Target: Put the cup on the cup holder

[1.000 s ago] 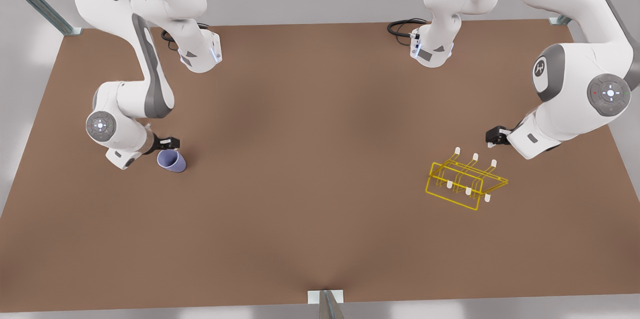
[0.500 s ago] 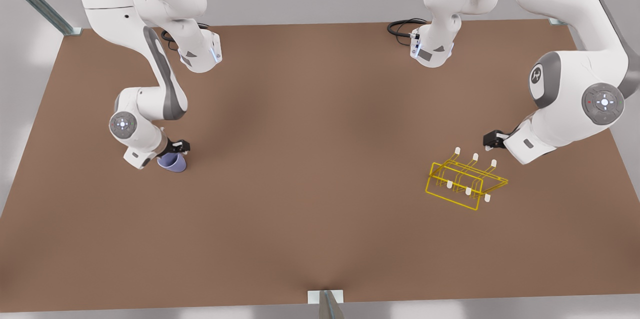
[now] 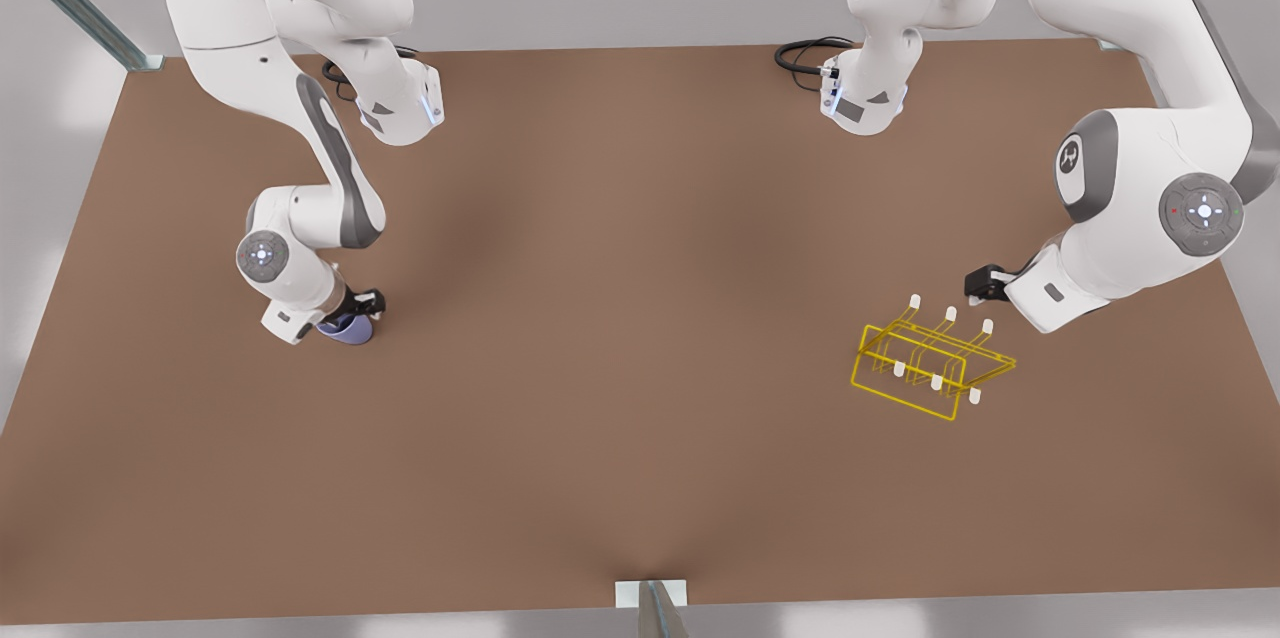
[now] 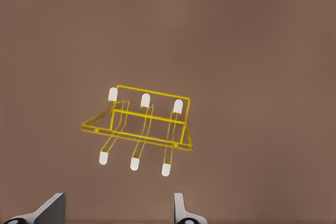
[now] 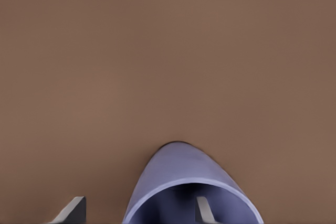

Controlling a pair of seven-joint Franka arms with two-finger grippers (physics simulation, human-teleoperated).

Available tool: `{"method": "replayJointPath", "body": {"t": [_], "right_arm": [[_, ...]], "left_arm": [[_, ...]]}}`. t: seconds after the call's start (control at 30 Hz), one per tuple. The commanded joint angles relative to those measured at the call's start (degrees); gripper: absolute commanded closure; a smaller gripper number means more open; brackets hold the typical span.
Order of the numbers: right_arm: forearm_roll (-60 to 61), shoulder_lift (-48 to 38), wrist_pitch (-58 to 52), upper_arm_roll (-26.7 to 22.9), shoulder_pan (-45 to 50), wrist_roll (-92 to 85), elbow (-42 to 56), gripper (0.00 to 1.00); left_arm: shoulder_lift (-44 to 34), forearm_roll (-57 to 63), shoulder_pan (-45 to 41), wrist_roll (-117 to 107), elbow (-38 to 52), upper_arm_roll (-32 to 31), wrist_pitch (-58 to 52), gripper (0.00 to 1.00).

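The lavender-blue cup [image 3: 352,331] rests on the table at the front view's left, mostly covered by my right gripper [image 3: 364,304]. In the right wrist view the cup [image 5: 178,171] turns its open mouth toward the camera. My right gripper [image 5: 139,211] is open, with one finger inside the mouth and the other outside the wall. The yellow wire cup holder [image 3: 932,366] with white-capped prongs stands at the front view's right. My left gripper [image 3: 978,286] hovers just behind it, open and holding nothing. The left wrist view shows the cup holder [image 4: 137,129] ahead of the left gripper [image 4: 115,208].
The brown table [image 3: 640,318] stretches bare between the cup and the cup holder. Both arm bases and a black cable [image 3: 805,53] sit along the far edge. A metal post [image 3: 652,603] stands at the near edge's middle.
My right gripper has moved toward the front view's right and down over the cup, which is now largely covered by it. The left arm shifted only slightly near the cup holder.
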Motion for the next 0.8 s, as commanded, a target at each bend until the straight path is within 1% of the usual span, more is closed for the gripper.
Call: {"method": "replayJointPath", "body": {"t": [0.0,0.03,0.07,0.17,0.2,0.27,0.3,0.37,0.6,0.67,0.77], "right_arm": [[0.09,0.12,1.17,0.0,-0.01,-1.37,0.01,0.29],[0.09,0.21,1.26,0.0,0.08,-1.46,0.01,0.29],[0.09,0.82,1.52,0.0,-0.01,-1.46,0.01,0.31],[0.09,1.79,1.79,0.0,-0.01,-1.46,0.01,0.31],[0.09,1.88,1.79,0.0,0.0,-1.46,0.01,0.35],[0.09,1.7,1.7,0.0,0.08,-1.54,0.1,0.59],[0.09,1.79,1.7,0.0,0.08,-2.42,0.19,0.63],[0.09,1.88,1.7,0.0,0.08,-3.12,0.19,0.78],[0.09,-0.32,0.56,0.0,-0.01,-7.7,0.81,0.79],[0.35,-1.55,-4.54,1.32,0.52,-7.52,3.18,0.79],[1.41,-1.64,-4.63,4.57,0.7,-7.26,4.58,0.79]], "left_arm": [[0.09,0.03,0.0,0.09,0.03,0.0,0.11,0.0],[0.09,0.03,0.0,0.18,0.03,0.0,0.11,0.0],[0.09,0.03,0.0,0.09,0.03,0.0,0.11,0.0],[0.09,0.03,0.0,0.09,0.03,0.08,0.02,0.0],[0.09,0.03,0.0,0.09,0.03,0.08,0.11,0.0],[0.09,0.03,0.0,0.09,0.03,0.08,0.02,0.0],[0.18,0.03,0.0,0.09,0.03,0.08,0.02,0.0],[0.18,0.03,0.09,0.18,0.03,0.08,0.11,0.0],[0.09,0.03,0.0,0.18,0.03,0.61,-0.15,0.0],[0.09,0.03,0.0,0.18,0.03,0.61,-0.15,0.0],[0.09,0.03,0.09,0.71,0.03,0.79,-0.07,0.0]]}}
